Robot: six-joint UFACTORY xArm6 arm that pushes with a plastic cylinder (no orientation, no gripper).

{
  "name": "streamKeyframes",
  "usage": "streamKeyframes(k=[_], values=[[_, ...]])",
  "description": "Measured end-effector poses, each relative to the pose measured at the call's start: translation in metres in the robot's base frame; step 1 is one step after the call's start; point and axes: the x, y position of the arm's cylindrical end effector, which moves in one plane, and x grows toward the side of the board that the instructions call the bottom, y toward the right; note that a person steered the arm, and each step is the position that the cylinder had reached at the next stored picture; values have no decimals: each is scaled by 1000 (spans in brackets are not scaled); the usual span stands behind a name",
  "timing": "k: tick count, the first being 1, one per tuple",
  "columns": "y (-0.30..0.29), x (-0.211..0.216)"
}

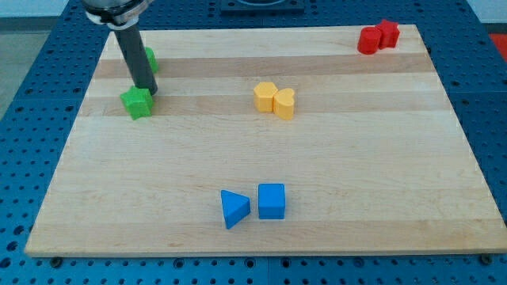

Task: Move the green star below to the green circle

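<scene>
Green star is sitting at the view's left on the wooden counter, close to the left edge and well up toward the far side.

Nearest the view's bottom, a blue triangle and a blue cube are lying side by side with a narrow gap showing between them, a short way in from the near edge. Bare wood is stretching wide to both sides of them and up to the middle of the counter.

Farther up, near the centre, two yellow blocks are touching: the left yellow block is of a shape I cannot make out, and the right one is looking like a yellow heart. Open wood is lying between this pair and the star.

My tip is resting at the star's upper right corner, touching it or nearly so. The tool is a plain dark rod, having nothing that opens or closes and holding nothing; its upper part is running out of the view's top.

Behind the rod the green circle is peeking out, mostly hidden, so its outline is hard to read. It is lying just above the star.

At the far right corner a red block and a second red block are pressing together, their shapes unclear.
</scene>
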Motion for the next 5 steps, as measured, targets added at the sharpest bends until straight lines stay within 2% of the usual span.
streamKeyframes(k=[1, 3, 4, 5], values=[[-1, -19], [45, -100], [30, -120], [-1, -120]])
